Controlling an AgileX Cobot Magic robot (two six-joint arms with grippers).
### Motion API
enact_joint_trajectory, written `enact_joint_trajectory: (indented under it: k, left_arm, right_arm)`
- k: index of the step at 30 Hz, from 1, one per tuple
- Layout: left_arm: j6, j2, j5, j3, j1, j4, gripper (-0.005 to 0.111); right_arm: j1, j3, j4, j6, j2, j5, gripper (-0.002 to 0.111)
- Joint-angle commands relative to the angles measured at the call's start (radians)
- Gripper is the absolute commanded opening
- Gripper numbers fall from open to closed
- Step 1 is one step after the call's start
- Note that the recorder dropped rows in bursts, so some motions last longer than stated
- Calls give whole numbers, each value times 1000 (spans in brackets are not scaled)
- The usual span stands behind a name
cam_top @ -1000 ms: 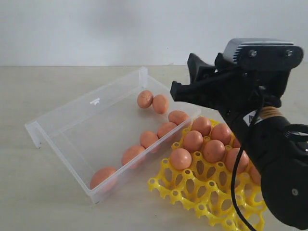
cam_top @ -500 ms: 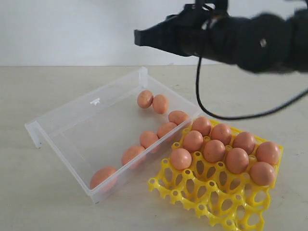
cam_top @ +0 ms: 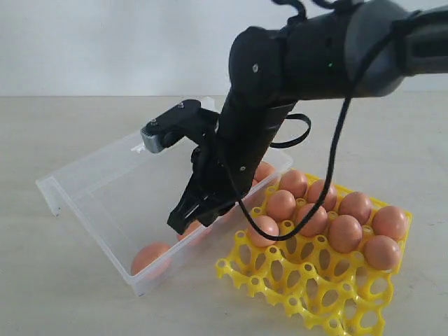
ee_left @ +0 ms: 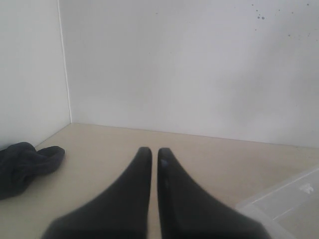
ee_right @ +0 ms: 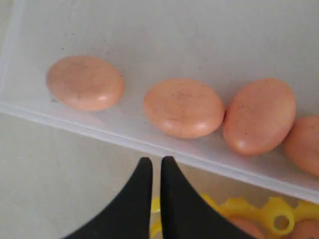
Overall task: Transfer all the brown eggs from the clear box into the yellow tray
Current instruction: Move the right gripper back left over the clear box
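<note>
The clear box (cam_top: 77, 175) lies tilted at the left, with brown eggs along its near wall. One egg (cam_top: 149, 257) shows in the near corner; the arm hides most of the others. The yellow tray (cam_top: 280, 280) beside it holds several eggs (cam_top: 345, 233). My right gripper (cam_top: 180, 222) hangs low over the box's near wall, shut and empty. In the right wrist view its tips (ee_right: 156, 160) sit just outside the box wall (ee_right: 149, 147), facing three eggs (ee_right: 183, 107) in a row. My left gripper (ee_left: 151, 151) is shut on nothing, away over bare table.
A dark cloth (ee_left: 25, 164) lies on the table near the left-hand wall in the left wrist view. A corner of the clear box (ee_left: 289, 199) shows there too. The tray's front rows of cups (cam_top: 329, 308) have no eggs.
My right arm left the tray side, rose high above the box, then swung down to the box's near wall. Its jaws went from open to shut. No egg has moved.
</note>
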Motion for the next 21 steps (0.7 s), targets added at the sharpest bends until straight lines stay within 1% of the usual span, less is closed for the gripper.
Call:
enact_joint_trajectory:
  k: [1, 4, 8, 9, 11, 12, 15, 16, 17, 19, 21]
  left_arm:
    - [2, -4, -7, -3, -1, 0, 4]
    - [2, -4, -7, -3, -1, 0, 4]
    - [2, -4, -7, -3, -1, 0, 4]
    - [2, -4, -7, -3, -1, 0, 4]
    - [2, -4, -7, -3, -1, 0, 4]
    - [2, -4, -7, -3, -1, 0, 4]
    - [2, -4, -7, -3, -1, 0, 4]
    - [2, -4, -7, -3, -1, 0, 4]
    - [2, -4, -7, -3, -1, 0, 4]
    - [2, -4, -9, -3, -1, 0, 4]
    - [2, -4, -9, -3, -1, 0, 4]
  right_arm:
    - [-2, -83, -13, -9, 79, -53, 0]
    - [-2, -111, 43, -7, 85, -223, 0]
    - [-2, -131, 132, -7, 85, -388, 0]
    - [-2, -131, 156, -7, 85, -419, 2]
    - [-2, -131, 182, -7, 85, -448, 11]
    - [-2, -131, 186, -7, 86, -459, 20]
    - [-2, -131, 186, -7, 101, -530, 49]
    - [-2, -131, 186, -7, 112, -571, 55]
    - [-2, -131, 196, 7, 119, -600, 57]
    - [-2, -131, 229, 33, 136, -652, 57]
    - [-2, -131, 258, 71, 147, -659, 57]
